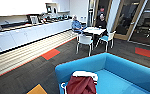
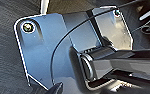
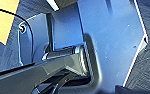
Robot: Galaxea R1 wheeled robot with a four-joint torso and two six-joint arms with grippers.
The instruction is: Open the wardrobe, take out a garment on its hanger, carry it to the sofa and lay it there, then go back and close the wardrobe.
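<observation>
Garment [image 1: 81,85] draped low at sofa [image 1: 131,72] front edge, liable to slide floorward if poorly seated; end effector state indeterminable.

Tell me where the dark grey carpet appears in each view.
Head view: dark grey carpet between the blue sofa and the white cabinets.
Left wrist view: carpet beside the robot's dark plate.
Right wrist view: carpet beside the plate.
Shared landmark: yellow carpet tile, in head and right wrist views.
</observation>
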